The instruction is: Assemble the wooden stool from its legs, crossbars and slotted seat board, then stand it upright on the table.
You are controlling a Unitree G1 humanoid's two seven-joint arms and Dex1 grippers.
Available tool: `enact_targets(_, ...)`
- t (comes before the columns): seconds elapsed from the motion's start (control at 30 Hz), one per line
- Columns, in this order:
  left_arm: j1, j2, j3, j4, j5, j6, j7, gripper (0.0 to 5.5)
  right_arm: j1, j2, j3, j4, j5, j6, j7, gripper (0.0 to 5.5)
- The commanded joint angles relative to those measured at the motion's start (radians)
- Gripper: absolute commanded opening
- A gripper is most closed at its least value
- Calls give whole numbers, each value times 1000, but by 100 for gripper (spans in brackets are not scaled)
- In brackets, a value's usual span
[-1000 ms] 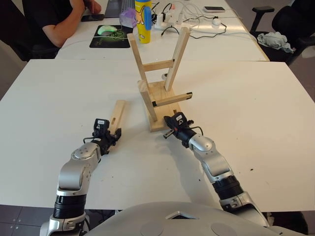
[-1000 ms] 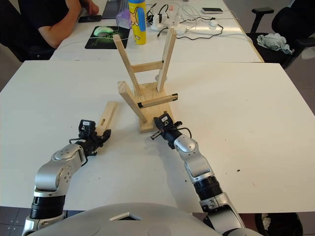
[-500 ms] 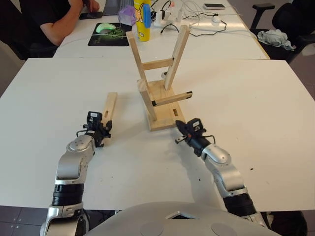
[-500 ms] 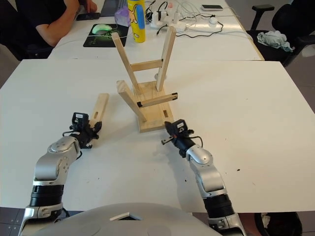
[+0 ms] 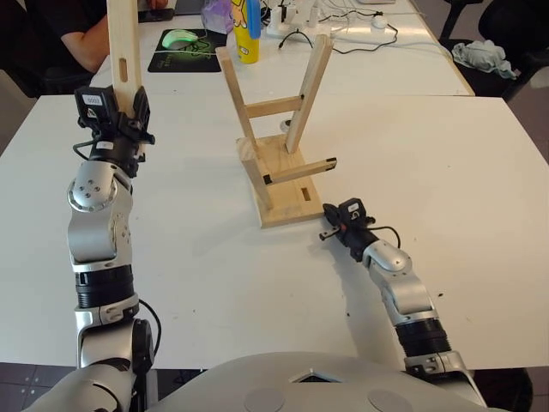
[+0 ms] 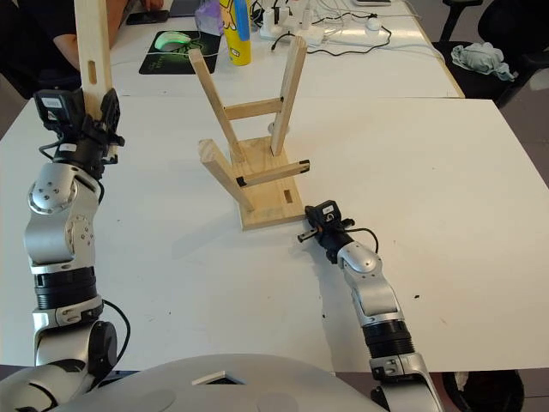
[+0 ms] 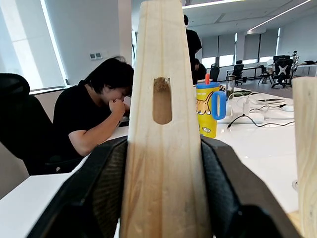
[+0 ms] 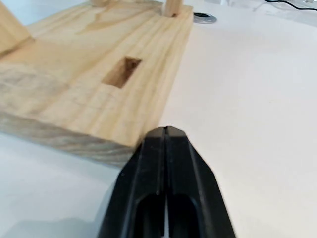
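Note:
The partly built stool lies upside down mid-table: its slotted seat board (image 5: 290,190) is flat, with three legs (image 5: 310,86) sticking up, one crossbar between two of them and another jutting from the third, its far end free. An empty slot (image 8: 121,71) shows in the board near its front corner. My left gripper (image 5: 120,120) is raised at the left and shut on a loose wooden leg (image 5: 123,43), held upright; its black fingers (image 7: 106,188) clamp the leg (image 7: 163,148) from both sides. My right gripper (image 5: 327,233) is shut and empty, low over the table just beside the board's near right corner (image 8: 99,144).
On the far table stand a yellow bottle (image 5: 249,30), a mouse pad with a green mouse (image 5: 178,39) and cables (image 5: 360,26). A person sits behind it at the far left. White tabletop (image 5: 446,172) lies bare around the stool.
My left arm has lifted the loose leg off the table and swung it upright, high at the left. My right gripper has slid right along the board's near edge.

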Motion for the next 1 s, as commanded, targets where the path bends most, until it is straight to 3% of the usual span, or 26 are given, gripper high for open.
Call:
enact_targets(0.03,-62,10,11,-34,-40,9,-24,206,53,-10,59,-3,-6,6,65,0)
enact_targets(0.33,-104,11,-12,-82,-100,10,-97,206,46,-18,73,9,-12,-19,89,0)
enact_targets(0.53,-281,94,52,-133,-337,143,-232,206,21,-131,-89,9,91,1,165,0)
enact_targets(0.63,-422,184,90,-147,-538,308,-313,206,-48,-230,-239,-29,240,101,258,0)
enact_targets(0.77,-550,268,125,-162,-817,520,-365,206,-183,-369,-411,-142,526,346,387,66)
enact_targets(1.0,-609,222,121,-197,-1172,649,-242,206,-387,-405,-575,-338,1109,673,339,168)
